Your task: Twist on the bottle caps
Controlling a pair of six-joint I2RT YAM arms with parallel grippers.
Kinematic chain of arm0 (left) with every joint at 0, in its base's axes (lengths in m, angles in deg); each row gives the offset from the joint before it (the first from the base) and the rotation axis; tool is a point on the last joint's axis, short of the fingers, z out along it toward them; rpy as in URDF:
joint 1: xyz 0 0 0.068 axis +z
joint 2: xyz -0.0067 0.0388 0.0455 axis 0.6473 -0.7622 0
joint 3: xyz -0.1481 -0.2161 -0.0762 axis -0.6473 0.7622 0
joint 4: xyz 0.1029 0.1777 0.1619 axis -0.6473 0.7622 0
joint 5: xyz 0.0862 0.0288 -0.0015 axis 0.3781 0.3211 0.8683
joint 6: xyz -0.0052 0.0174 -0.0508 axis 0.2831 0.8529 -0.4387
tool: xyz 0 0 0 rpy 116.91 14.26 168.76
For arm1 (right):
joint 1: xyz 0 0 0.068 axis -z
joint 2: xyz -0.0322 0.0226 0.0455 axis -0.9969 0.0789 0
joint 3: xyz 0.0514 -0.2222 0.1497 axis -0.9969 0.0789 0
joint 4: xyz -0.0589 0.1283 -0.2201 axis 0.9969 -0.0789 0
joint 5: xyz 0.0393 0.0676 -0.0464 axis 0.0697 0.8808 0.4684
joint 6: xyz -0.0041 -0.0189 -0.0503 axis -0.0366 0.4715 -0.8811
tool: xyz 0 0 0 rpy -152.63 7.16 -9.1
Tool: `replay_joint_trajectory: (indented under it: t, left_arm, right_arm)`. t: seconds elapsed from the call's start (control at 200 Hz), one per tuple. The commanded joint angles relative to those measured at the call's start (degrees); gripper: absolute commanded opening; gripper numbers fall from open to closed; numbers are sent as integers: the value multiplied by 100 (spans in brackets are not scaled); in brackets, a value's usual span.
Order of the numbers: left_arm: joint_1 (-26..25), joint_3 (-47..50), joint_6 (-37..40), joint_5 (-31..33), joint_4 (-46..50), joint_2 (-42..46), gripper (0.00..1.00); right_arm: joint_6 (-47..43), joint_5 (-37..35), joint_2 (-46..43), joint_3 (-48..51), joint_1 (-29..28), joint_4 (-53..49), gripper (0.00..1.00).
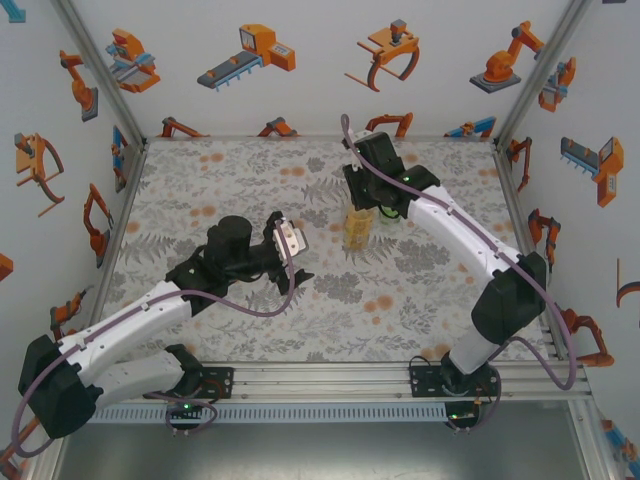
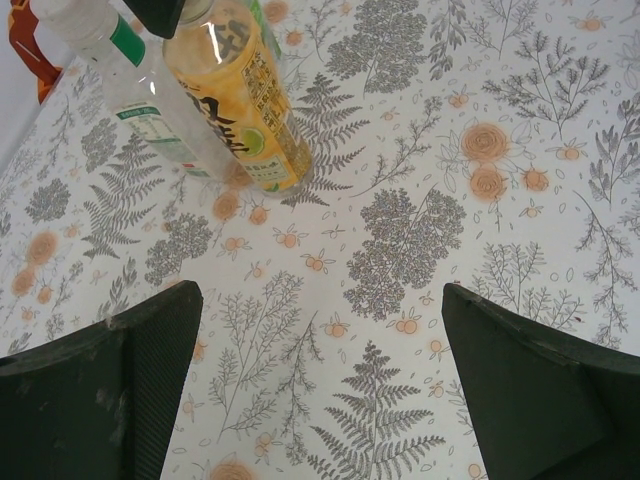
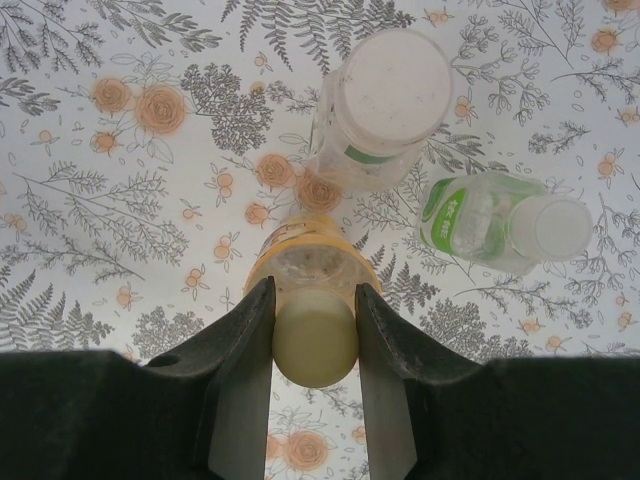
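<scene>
Right end effector clamped on the pale yellow cap, fingers pinching it on two opposite sides. The cap sits straight over the mouth of the yellow-orange bottle, whose shoulder shows just beyond the fingertips. Bottle upright on the floral tabletop, long axis vertical though running well aslant of the wrist, so the coming move looks like a twist about that axis, not a sideways shift. Cannot tell whether the threads have caught or the cap only rests on the rim. Two neighbours stand just beside it on its far side: the slim colourless bottle with a white cap on top, and the short green-tinted bottle with a pale cap on. How tight either is cannot be told. From overhead the right end effector hangs directly above the cluster. The left end effector is off to the left, apart from the bottles, fingers spread wide and holding nothing. Its wrist view shows the open left end effector facing the yellow-orange bottle across bare tabletop. Judgement: the right arm owns this step, and the left is near enough to steady the bottle body if it spins
</scene>
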Motion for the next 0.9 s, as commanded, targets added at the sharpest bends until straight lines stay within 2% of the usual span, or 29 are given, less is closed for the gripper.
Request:
replay_joint_trajectory:
  t: [0.0,0.145,0.375,0.531,0.671,0.776,0.896]
  left_arm:
    - [35,45,-104,5,51,124,97]
    - [38,47,-83,63,87,156,97]
    - [39,112,-118,410,41,190,97]
    - [85,194,-283,1517,-25,209,97]
    - [395,159,-784,2951,-92,141,97]
    - [849,176,-1164,3443,-131,72,97]
    - [1158,420,-1238,4097,-408,-7,97]
  right_arm:
    - [-68,-35,119,-153,8,-130,35]
    - [-79,-45,119,-343,7,-188,51]
    - [-158,-87,-66,-866,8,-431,57]
    - [-355,-459,-452,-871,109,-440,63]
    - [-410,-821,-794,-576,543,-429,98]
    - [-419,-957,-1075,-50,1002,-253,99]
    - [-370,-849,-1520,970,1642,411,99]
